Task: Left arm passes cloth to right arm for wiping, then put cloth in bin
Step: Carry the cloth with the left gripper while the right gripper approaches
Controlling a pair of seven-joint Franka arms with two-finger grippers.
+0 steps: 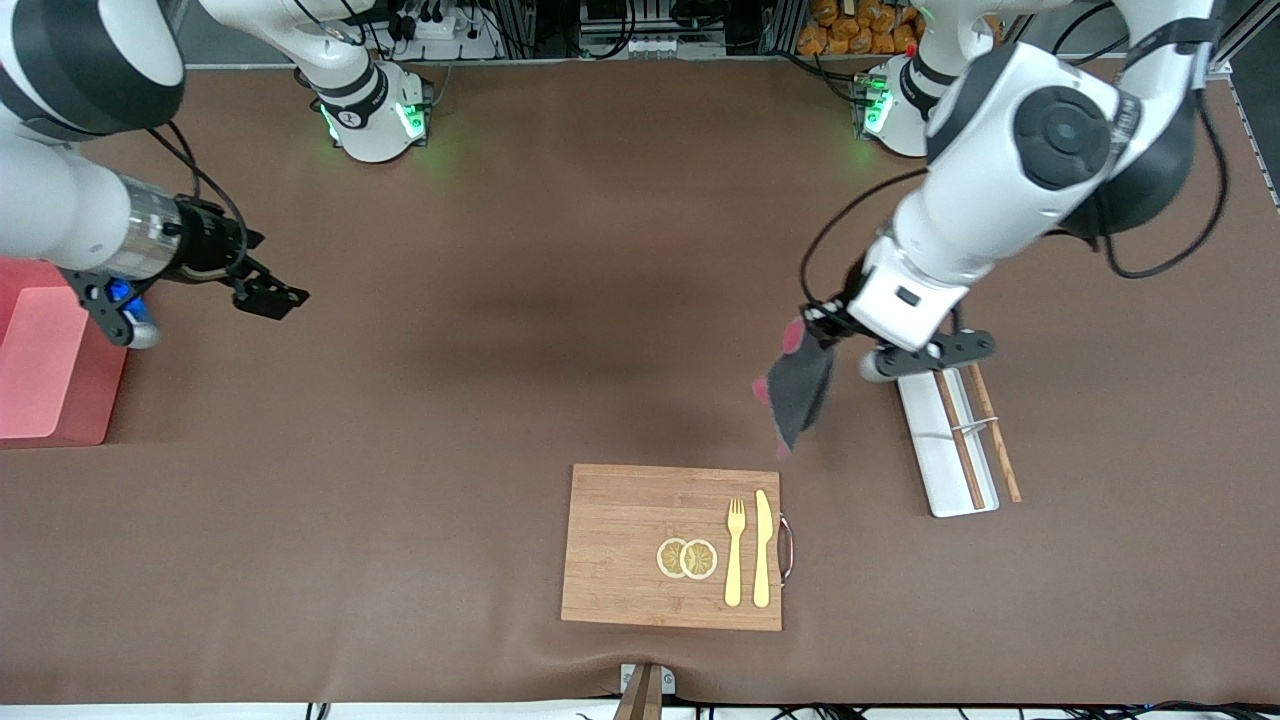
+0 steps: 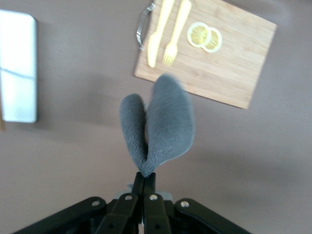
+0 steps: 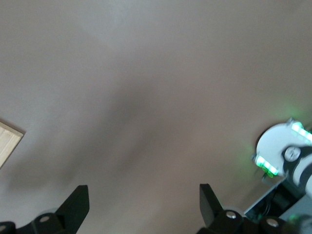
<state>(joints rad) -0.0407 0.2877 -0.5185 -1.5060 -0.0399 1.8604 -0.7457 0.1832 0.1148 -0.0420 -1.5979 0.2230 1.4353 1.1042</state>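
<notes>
My left gripper (image 1: pixel 818 332) is shut on one corner of the cloth (image 1: pixel 800 388), which hangs off the table, dark grey with pink showing at its edges. It hangs over the bare brown table beside the white tray. In the left wrist view the grey cloth (image 2: pixel 163 122) droops in two folds from the pinched fingertips of the left gripper (image 2: pixel 145 178). My right gripper (image 1: pixel 272 296) is open and holds nothing, over the table beside the pink bin (image 1: pixel 50 365) at the right arm's end. The right wrist view shows only bare table between the spread fingers of the right gripper (image 3: pixel 144 195).
A wooden cutting board (image 1: pixel 620 545) with two lemon slices (image 1: pixel 686 558), a yellow fork (image 1: pixel 735 550) and a knife (image 1: pixel 763 548) lies near the front edge. A narrow white tray (image 1: pixel 945 445) with chopsticks (image 1: pixel 995 432) lies toward the left arm's end.
</notes>
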